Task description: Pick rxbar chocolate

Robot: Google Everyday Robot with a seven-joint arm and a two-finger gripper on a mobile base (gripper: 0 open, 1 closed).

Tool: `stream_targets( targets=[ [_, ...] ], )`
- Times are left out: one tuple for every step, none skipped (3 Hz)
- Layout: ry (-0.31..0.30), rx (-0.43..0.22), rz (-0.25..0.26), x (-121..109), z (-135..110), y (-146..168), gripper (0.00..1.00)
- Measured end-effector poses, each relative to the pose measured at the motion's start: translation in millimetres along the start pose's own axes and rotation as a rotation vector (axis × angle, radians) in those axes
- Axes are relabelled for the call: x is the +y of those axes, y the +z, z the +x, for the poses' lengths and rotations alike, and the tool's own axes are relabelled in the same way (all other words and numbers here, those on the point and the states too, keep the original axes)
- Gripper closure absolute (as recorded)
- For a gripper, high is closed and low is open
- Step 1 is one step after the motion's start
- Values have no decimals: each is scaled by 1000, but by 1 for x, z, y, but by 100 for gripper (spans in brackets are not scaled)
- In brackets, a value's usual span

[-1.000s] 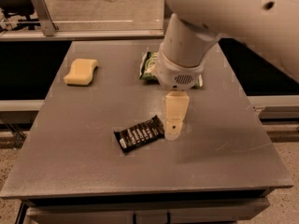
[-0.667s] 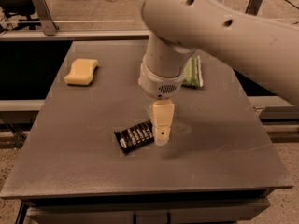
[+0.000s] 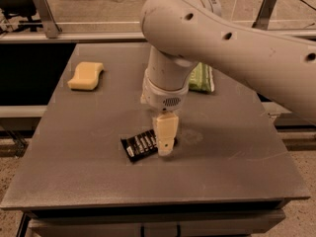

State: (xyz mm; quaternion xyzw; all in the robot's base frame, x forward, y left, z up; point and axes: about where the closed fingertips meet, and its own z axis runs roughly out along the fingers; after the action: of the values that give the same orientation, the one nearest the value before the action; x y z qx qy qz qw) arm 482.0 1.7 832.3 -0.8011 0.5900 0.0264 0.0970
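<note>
The rxbar chocolate (image 3: 140, 145) is a small flat black wrapper with white lettering. It lies on the grey table (image 3: 89, 172) at the front centre, slightly tilted. My gripper (image 3: 165, 137) hangs from the big white arm straight down over the bar's right end. Its cream-coloured finger covers that end of the wrapper and reaches down to table level there.
A pale yellow sponge (image 3: 86, 75) lies at the back left of the table. A green chip bag (image 3: 202, 78) lies at the back, partly hidden behind the arm. The table's front edge runs well below the bar. A metal rail runs behind the table.
The arm has swung to the left and lowered. The gripper moved from beside the bar's right end to over it. The green bag now shows on the arm's right side.
</note>
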Motion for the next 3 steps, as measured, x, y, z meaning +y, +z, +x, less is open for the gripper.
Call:
stream_targets(
  targets=[
    [-1,1,2,1,0,-1,41],
    [-2,3,3,1,0,-1,64],
    [-37,-5,-11,2,-3,0,88]
  ],
)
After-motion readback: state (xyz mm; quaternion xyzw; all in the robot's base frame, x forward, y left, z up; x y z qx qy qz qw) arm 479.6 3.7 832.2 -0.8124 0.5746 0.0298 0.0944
